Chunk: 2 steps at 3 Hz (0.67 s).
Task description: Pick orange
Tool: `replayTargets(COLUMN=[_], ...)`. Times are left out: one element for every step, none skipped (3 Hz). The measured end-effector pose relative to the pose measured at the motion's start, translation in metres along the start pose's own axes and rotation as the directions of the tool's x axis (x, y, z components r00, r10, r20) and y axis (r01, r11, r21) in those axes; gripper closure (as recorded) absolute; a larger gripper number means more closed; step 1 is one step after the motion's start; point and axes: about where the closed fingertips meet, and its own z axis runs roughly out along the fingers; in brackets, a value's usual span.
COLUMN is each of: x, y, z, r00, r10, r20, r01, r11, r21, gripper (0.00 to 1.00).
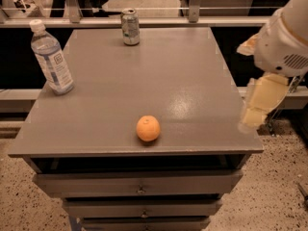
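Observation:
The orange (147,128) is a small round fruit that sits on the grey cabinet top (144,76), near the middle of its front edge. My gripper (254,112) hangs from the white arm at the right edge of the view. It is over the table's front right corner, well to the right of the orange and above it. It touches nothing and holds nothing that I can see.
A clear water bottle (50,57) stands at the left edge of the top. A soda can (130,27) stands at the back edge. Drawers (139,184) lie below the front edge. A rail (144,19) and speckled floor surround the cabinet.

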Motion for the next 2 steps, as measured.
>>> replayTargets(x=[-0.035, -0.069], y=[0.007, 0.014], z=[0.036, 0.066], r00=[0.992, 0.965], r10=[0.016, 0.054], r20=[0.127, 0.257], r01=[-0.011, -0.031], r11=[0.9990, 0.9951], r21=[-0.042, -0.094], gripper=[0.00, 0.00])
